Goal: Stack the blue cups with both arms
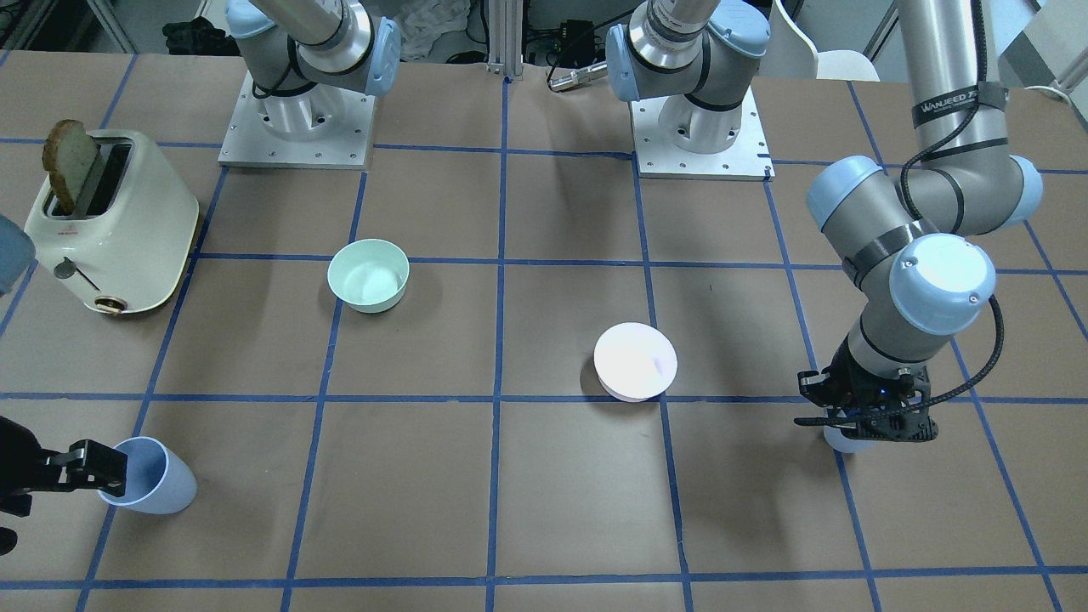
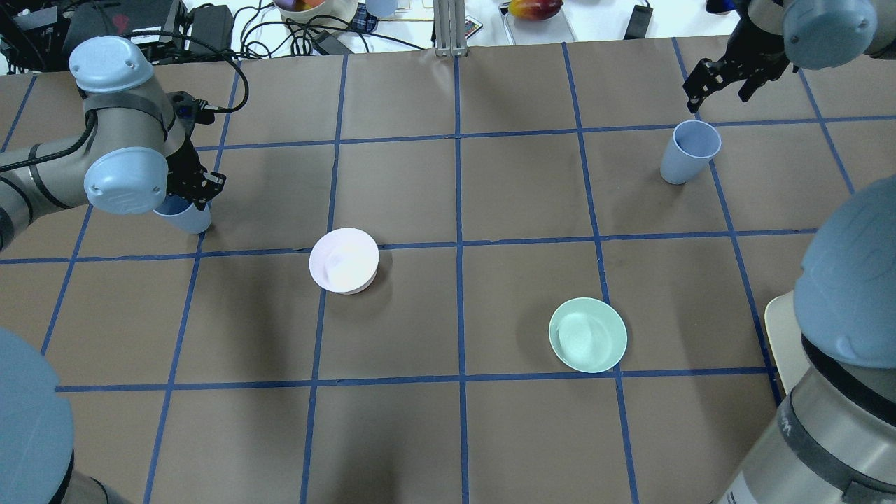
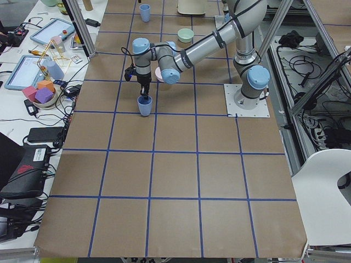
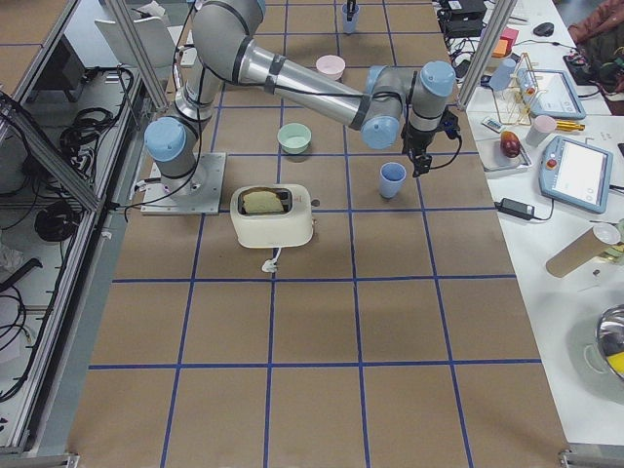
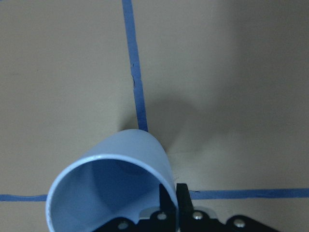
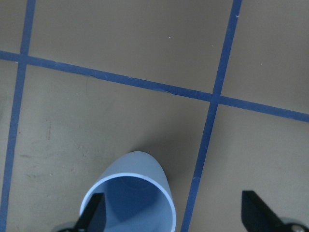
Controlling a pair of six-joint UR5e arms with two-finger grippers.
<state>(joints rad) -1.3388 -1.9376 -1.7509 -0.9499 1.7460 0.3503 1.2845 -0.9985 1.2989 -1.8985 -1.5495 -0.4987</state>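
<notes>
Clearly the grasping step is in hand: at the overhead view's left edge the left hand (image 2: 196,199) pinches the rim of one blue cup (image 2: 185,218), while at upper right the right hand (image 2: 721,80) hangs spread by the other cup (image 2: 689,150), which stands on the desk (image 2: 455,315). Next, I judge, the right hand must settle over that rim and close.

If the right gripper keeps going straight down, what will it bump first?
Probably the blue cup: one finger of the open right gripper lines up with its rim, though depth is unclear.
</notes>
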